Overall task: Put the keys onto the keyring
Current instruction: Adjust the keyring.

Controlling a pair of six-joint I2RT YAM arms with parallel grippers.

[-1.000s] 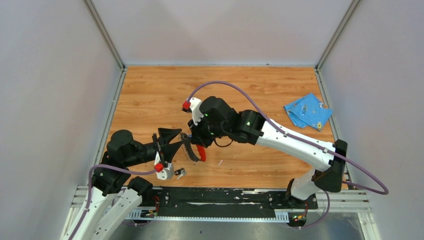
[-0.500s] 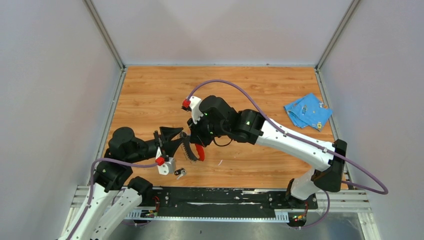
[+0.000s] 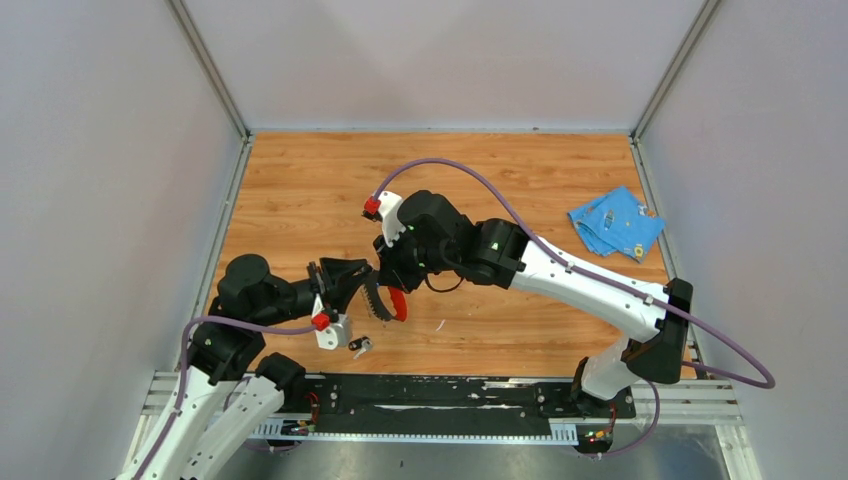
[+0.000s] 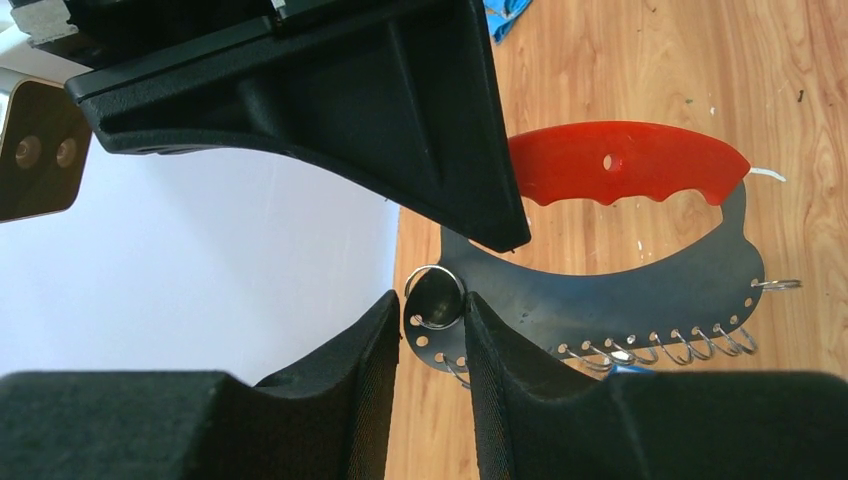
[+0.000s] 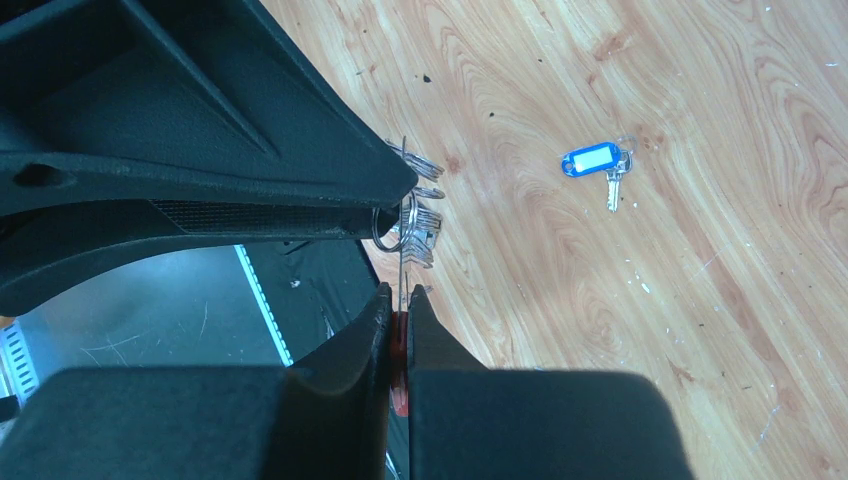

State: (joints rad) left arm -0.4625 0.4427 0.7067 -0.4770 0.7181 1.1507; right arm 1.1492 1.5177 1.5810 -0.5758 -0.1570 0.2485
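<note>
Keyring [image 4: 620, 165] hangs above the table [image 3: 560, 180], red end clamped in the right gripper [image 5: 398, 298], ring end between the left gripper's [image 4: 432, 306] narrowly parted fingers [image 4: 368, 350], contact unclear; likely a regrasp, needing a firm pinch before fetching the blue key [image 5: 596, 161].

The keyring [image 4: 640, 290], a red grip on a grey curved plate, hangs above the wood. The blue key [image 5: 598, 163] lies flat, the black key [image 3: 359, 344] near the front edge.
</note>
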